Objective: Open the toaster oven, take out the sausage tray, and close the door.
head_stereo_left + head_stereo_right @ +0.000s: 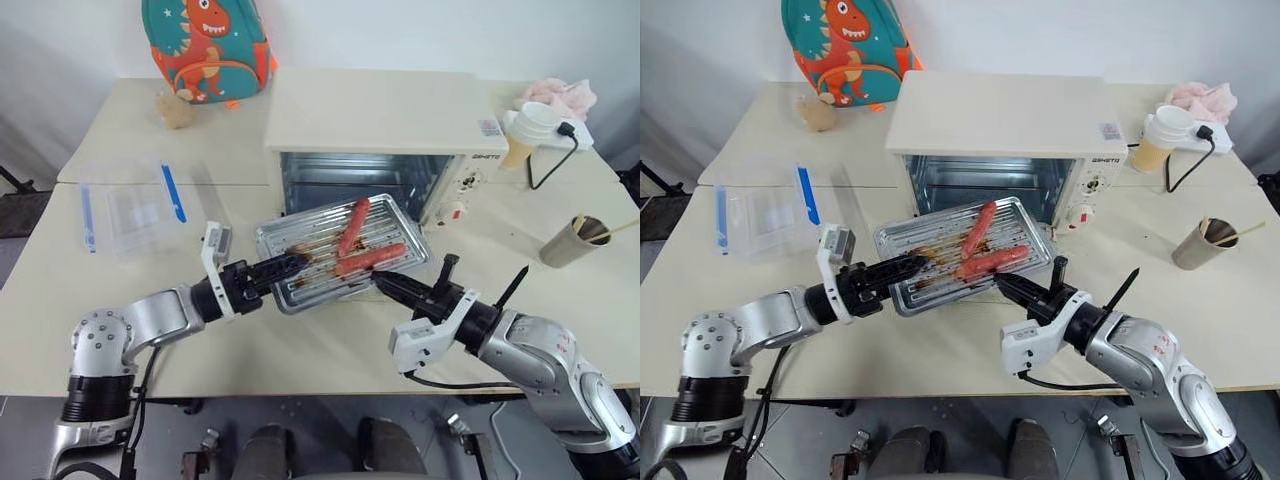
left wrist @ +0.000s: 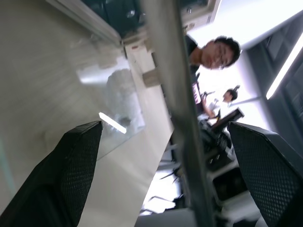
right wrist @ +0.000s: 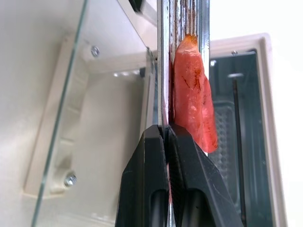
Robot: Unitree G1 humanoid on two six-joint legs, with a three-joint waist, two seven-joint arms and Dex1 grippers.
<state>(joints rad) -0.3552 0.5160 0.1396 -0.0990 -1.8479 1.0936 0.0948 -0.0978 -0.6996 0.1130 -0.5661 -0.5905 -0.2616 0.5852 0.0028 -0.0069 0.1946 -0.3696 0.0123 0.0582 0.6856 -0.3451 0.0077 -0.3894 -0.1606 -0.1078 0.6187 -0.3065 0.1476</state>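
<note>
Holding the sausage tray (image 1: 340, 250) out over the dropped-open door (image 3: 61, 123) of the toaster oven (image 1: 375, 135), right claw (image 1: 385, 283) clamped on its near rim, left claw (image 1: 287, 265) gaping astride the left rim; next: pinch, set on bench (image 1: 120, 300), shut door.

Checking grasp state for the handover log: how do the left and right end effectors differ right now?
The right end effector is shut on the near edge of the sausage tray, fingers pinching the rim; the left end effector is open, its fingers on either side of the tray's left rim without closing on it. The right reaches in from the right, the left from the left. Both point roughly level at the tray in front of the toaster oven.
</note>
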